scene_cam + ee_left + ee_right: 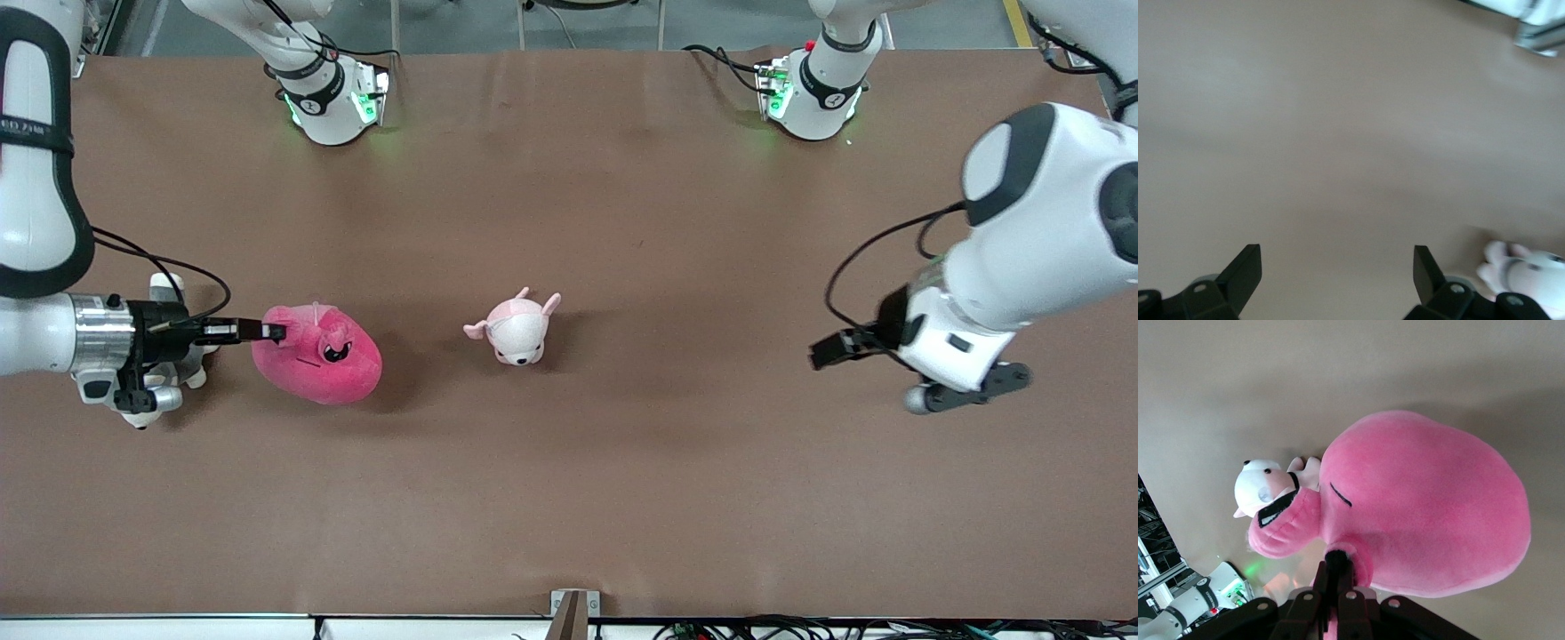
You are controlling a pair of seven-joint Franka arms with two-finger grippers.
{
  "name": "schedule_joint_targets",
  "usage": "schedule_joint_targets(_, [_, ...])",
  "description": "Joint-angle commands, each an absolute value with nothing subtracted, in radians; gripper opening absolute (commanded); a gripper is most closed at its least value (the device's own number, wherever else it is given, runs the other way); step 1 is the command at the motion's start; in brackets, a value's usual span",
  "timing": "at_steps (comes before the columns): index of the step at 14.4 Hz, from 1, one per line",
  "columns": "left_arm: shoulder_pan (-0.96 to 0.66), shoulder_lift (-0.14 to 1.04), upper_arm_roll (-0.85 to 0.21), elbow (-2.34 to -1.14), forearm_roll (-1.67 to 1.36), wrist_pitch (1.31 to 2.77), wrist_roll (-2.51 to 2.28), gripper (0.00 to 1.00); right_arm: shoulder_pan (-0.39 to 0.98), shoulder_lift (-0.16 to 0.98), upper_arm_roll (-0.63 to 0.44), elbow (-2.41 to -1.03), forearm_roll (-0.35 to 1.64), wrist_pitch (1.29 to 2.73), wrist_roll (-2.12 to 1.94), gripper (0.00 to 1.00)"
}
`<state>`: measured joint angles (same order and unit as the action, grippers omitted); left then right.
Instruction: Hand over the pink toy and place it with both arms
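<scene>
The pink toy [317,357] is a hot-pink rounded plush with black angry eyes, near the right arm's end of the table. My right gripper [275,332] is shut on a small pink nub at its top edge. In the right wrist view the fingers [1337,568] pinch that nub and the toy [1425,507] fills the frame. The toy hangs above the table. My left gripper [824,352] is open and empty over bare table near the left arm's end. Its fingers [1241,273] stand wide apart.
A small pale-pink-and-white puppy plush [517,327] stands mid-table between the two grippers, also in the left wrist view [1531,280] and the right wrist view [1261,490]. A grey-and-white plush [169,391] lies mostly hidden under my right wrist. Brown cloth [622,489] covers the table.
</scene>
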<state>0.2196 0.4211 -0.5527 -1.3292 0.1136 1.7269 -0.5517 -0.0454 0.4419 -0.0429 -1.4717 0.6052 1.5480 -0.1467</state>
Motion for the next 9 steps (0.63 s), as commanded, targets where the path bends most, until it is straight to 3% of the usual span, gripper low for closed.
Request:
schedule_joint_targets(1, [0.233,0.377,-0.558,-1.336,0.224,1.671,-0.540,1.00,-0.084,0.492,-0.028,-1.434,0.583,1.548,-0.247,0.00])
schedule_joint_targets(9, [0.302,0.278,-0.563,-1.333,0.265,1.565,-0.249,1.00,-0.133,0.597,-0.026,-1.365,0.575,1.542,-0.469,0.00])
